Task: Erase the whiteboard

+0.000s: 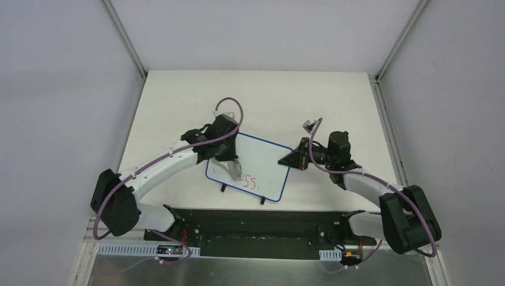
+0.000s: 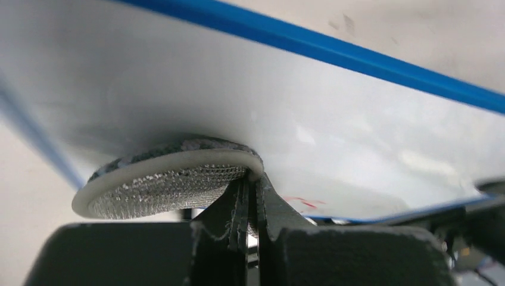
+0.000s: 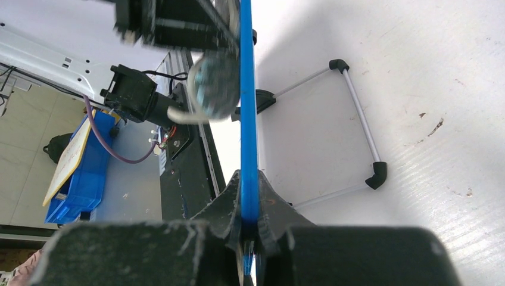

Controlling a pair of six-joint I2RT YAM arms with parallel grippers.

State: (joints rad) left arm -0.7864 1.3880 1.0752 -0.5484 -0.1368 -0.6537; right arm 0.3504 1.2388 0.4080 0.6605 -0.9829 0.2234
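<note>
Eraser (image 2: 161,187) pinched tight in your left gripper (image 2: 253,193), flat on whiteboard (image 1: 265,158). Right gripper (image 3: 250,208) clamped on its edge; brace there. Sweep toward red marks (image 1: 252,182), even pressure.

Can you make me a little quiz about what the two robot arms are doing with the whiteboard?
1. True or false: the right gripper is shut on the blue edge of the whiteboard.
2. What is the left gripper holding against the board? A) a marker pen B) a round eraser pad C) a cup
3. Fill in the gap: the writing on the board is coloured ____.

Key: 1 true; 2 B; 3 red.
</note>
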